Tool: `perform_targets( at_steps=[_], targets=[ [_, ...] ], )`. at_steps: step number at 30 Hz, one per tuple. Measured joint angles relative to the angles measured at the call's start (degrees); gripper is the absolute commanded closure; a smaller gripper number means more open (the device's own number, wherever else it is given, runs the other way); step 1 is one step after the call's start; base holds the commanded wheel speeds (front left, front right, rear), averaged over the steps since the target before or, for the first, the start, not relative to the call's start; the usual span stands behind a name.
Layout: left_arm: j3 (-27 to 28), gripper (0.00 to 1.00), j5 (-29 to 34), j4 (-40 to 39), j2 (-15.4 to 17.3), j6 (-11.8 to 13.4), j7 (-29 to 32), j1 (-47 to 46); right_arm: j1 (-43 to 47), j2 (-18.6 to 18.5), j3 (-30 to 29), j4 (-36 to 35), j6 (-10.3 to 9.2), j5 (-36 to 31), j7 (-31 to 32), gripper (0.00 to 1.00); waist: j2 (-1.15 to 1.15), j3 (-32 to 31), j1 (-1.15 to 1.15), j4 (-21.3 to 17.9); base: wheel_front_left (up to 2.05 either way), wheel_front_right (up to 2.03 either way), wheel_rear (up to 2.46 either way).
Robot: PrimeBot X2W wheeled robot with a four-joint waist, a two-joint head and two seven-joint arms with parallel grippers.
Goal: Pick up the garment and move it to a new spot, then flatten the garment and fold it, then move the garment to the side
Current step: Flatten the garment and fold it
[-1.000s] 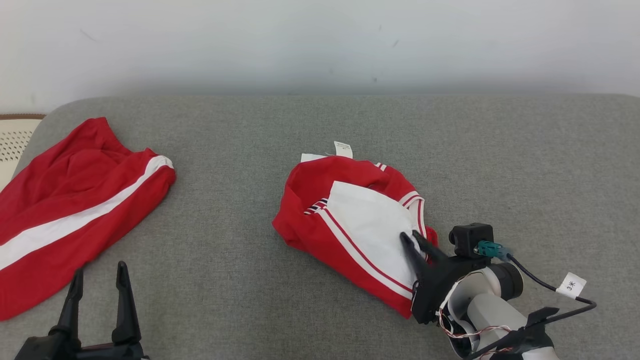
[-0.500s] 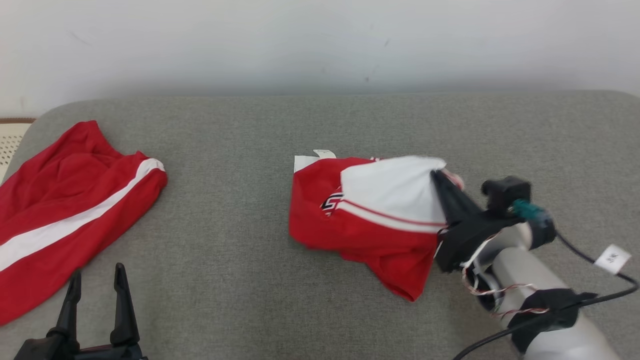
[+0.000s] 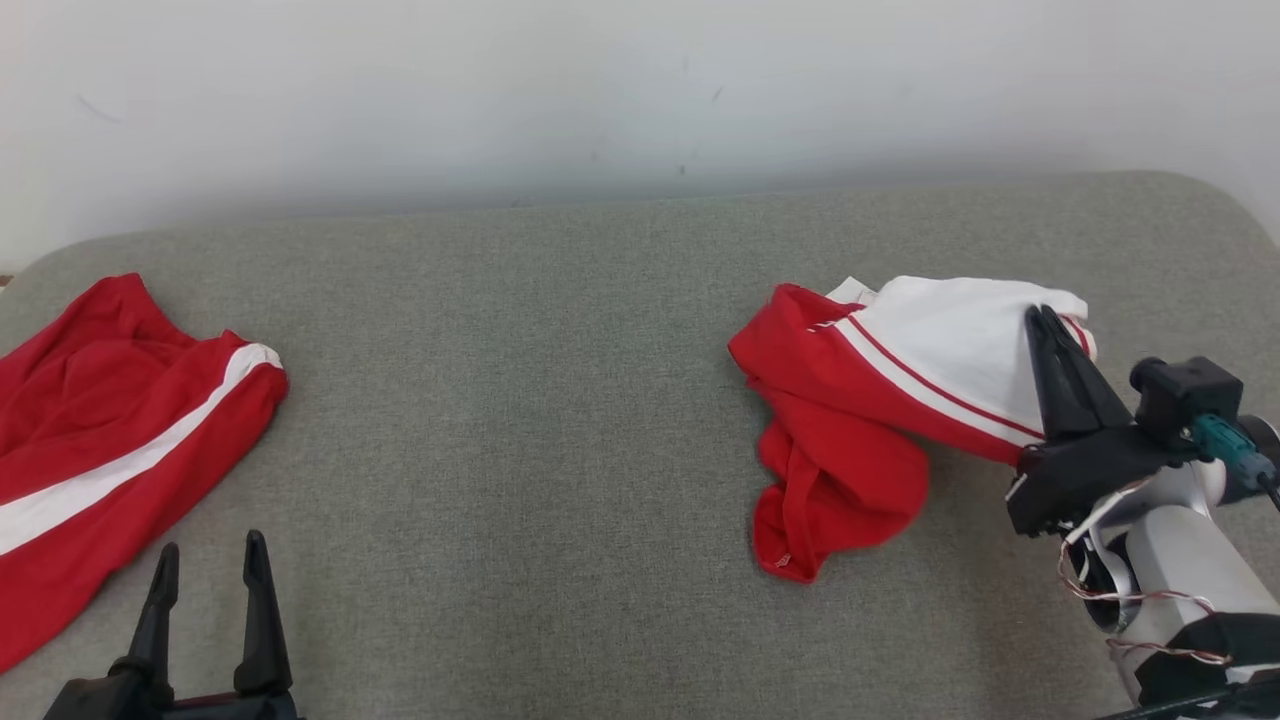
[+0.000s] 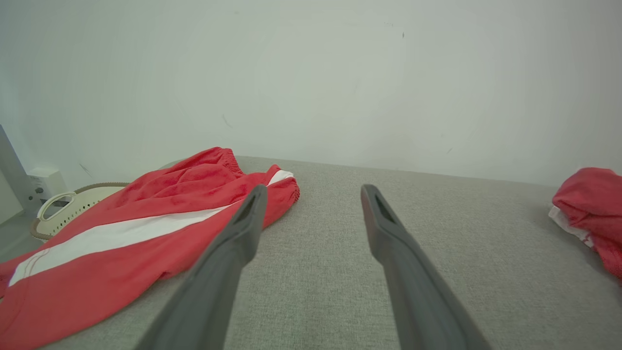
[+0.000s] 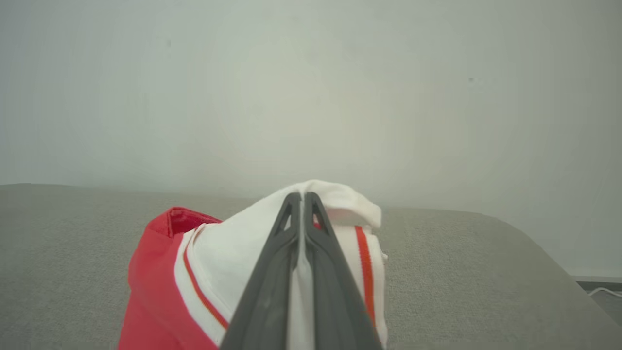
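Observation:
A red and white garment (image 3: 880, 400) hangs bunched at the right of the grey surface, its white panel pinched between the fingers of my right gripper (image 3: 1040, 318), which is shut on it. Its red lower part droops and touches the surface. In the right wrist view the garment (image 5: 204, 272) is pinched between the closed fingers of the right gripper (image 5: 302, 197), which show in front of it. My left gripper (image 3: 210, 555) stands open and holds nothing at the lower left; in the left wrist view its fingers (image 4: 252, 214) are spread apart, and the garment (image 4: 590, 204) shows at the right edge.
A second red garment with a white stripe (image 3: 110, 440) lies spread at the left of the grey padded surface (image 3: 520, 400). A cream basket (image 4: 63, 214) sits past the left end. A pale wall (image 3: 640, 90) runs behind. The surface's right corner (image 3: 1230, 210) curves away close to the held garment.
My right gripper has carried the garment from the middle of the surface to the right and lifted it. The head camera has turned right. The left gripper stays open.

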Motion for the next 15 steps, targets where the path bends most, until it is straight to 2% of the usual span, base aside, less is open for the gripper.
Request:
perform_targets(
  at_steps=[9, 10, 11, 12, 15],
  targets=[
    [-0.25, 0.0, 0.36, 0.69, -0.45, -0.9, 0.0, 0.15, 4.0, 0.66, -1.8, 3.33, 0.0, -0.64, 0.0, 1.0, 0.0, -0.48, 0.0, -0.64, 0.0, 0.0, 0.0],
    [-0.32, 0.0, 0.47, 0.73, -0.51, -0.9, 0.0, 0.15, 4.16, 0.92, -1.67, 3.87, 0.0, -0.6, 0.0, 0.55, 0.0, -0.5, 0.0, -0.68, 0.0, 0.0, 0.0],
    [-0.4, 0.0, 0.51, 0.77, -0.58, -0.9, 0.0, 0.16, 4.2, 1.16, -1.57, 4.54, 0.0, -0.62, 0.0, 0.05, 0.0, -0.53, 0.0, -0.72, 0.0, 0.0, 0.0],
    [-0.44, 0.0, 0.53, 0.81, -0.65, -0.9, 0.0, 0.19, 4.21, 1.35, -1.52, 5.12, 0.0, -0.62, 0.0, 0.0, 0.0, -0.58, 0.0, -0.77, 0.0, 0.0, 0.0],
    [-0.58, 0.0, 0.57, 0.88, -0.71, -0.98, 0.0, 0.26, 4.21, 1.69, -1.87, 5.84, 0.0, -0.66, 0.0, 0.0, 0.0, -0.68, 0.0, -0.95, 0.0, 0.0, 0.0]
  ],
)
